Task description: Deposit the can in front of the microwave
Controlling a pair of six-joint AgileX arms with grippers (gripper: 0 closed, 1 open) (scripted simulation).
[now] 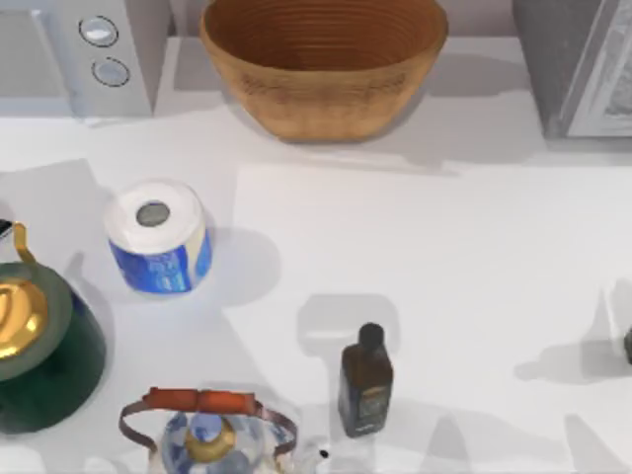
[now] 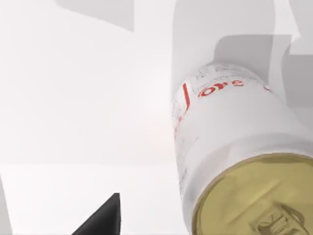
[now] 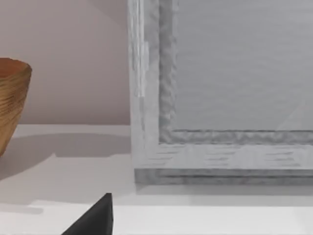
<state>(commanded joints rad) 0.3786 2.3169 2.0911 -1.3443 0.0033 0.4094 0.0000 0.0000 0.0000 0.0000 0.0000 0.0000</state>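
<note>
The can (image 2: pixel 234 147) is a white tin with red lettering and a dull gold top, seen very close in the left wrist view and standing on the white table. A dark part of my left gripper (image 2: pixel 98 220) shows just beside it, with a gap of bare table between them. The microwave (image 1: pixel 74 54) is a pale box with two round dials, at the table's back left. My right gripper (image 3: pixel 93 220) is at the far right, facing the darker grey appliance (image 3: pixel 220 93).
A woven basket (image 1: pixel 324 64) stands at the back middle. A blue-and-white paper roll (image 1: pixel 158 237) is left of centre, and a dark bottle (image 1: pixel 365 380) is at the front middle. A green teapot (image 1: pixel 39 341) and a kettle (image 1: pixel 207 430) sit at the front left.
</note>
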